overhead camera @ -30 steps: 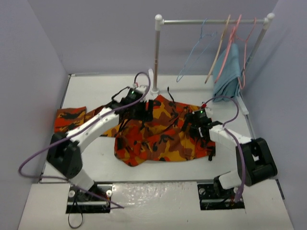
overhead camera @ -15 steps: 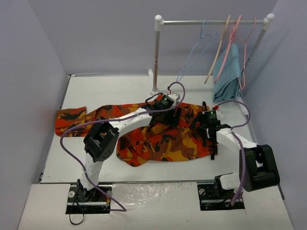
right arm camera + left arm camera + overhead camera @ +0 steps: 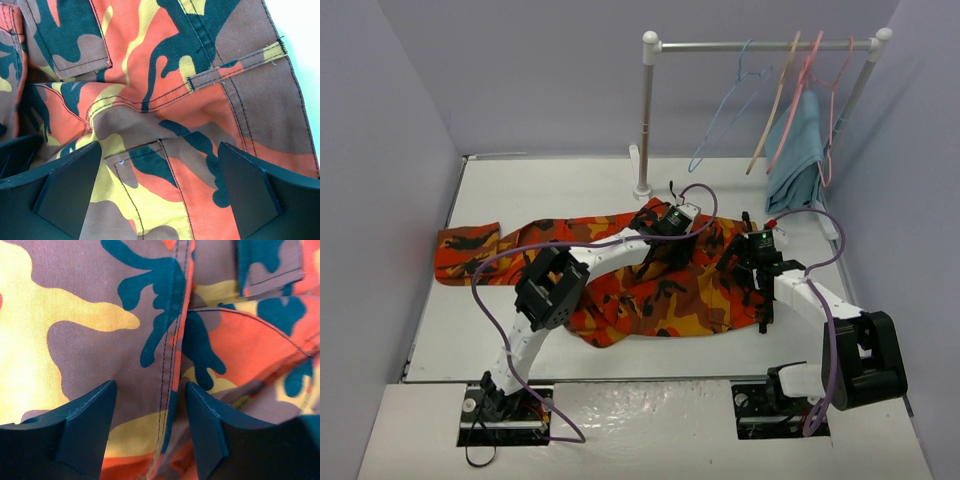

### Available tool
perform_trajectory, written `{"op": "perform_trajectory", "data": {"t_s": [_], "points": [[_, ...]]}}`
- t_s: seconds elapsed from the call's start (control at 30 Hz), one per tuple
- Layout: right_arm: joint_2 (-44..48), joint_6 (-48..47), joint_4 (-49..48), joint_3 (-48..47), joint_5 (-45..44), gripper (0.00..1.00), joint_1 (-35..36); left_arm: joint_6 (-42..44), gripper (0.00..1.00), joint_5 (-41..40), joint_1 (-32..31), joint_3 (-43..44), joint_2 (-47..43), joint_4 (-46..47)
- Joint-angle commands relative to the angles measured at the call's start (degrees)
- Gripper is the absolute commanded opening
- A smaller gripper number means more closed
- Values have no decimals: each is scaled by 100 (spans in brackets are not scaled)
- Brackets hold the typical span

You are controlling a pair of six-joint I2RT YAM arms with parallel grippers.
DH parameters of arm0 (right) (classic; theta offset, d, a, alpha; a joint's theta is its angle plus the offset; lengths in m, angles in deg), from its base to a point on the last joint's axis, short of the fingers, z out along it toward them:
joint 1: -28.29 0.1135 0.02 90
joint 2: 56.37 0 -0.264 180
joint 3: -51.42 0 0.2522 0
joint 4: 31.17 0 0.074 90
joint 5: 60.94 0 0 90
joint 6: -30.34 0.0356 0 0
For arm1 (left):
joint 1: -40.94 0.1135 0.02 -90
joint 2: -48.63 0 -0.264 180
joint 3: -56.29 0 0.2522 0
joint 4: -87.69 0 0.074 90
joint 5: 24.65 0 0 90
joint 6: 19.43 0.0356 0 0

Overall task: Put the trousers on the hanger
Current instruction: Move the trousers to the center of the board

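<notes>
You are seeing the trousers point(image 3: 660, 300) lying across the bench point(image 3: 520, 190). Your left hand point(image 3: 668, 222) is sitting over their middle and your right hand point(image 3: 748, 252) over their right end. Behind them, the hanger point(image 3: 716, 122) is hanging on the rail point(image 3: 760, 45).

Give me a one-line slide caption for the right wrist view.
Open right end effector poised over the camouflage trousers near a belt loop, white table at the edge.
</notes>
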Motion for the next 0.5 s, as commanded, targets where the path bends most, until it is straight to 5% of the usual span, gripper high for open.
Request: {"op": "perform_trajectory", "data": {"t_s": [0.0, 0.1, 0.3, 0.47], "points": [[-32, -118, -14, -239, -186, 100, -14, 232, 52, -250, -138, 283, -159, 76], [-55, -144, -17, -247, -171, 100, -22, 206, 45, -221, -227, 188, -189, 144], [-50, -246, -16, -259, -183, 100, -21, 230, 0, -604, -231, 108, -407, 112], [15, -366, -17, -309, -163, 100, -2, 344, 0, -1059, -109, 103, -940, -89]]}}
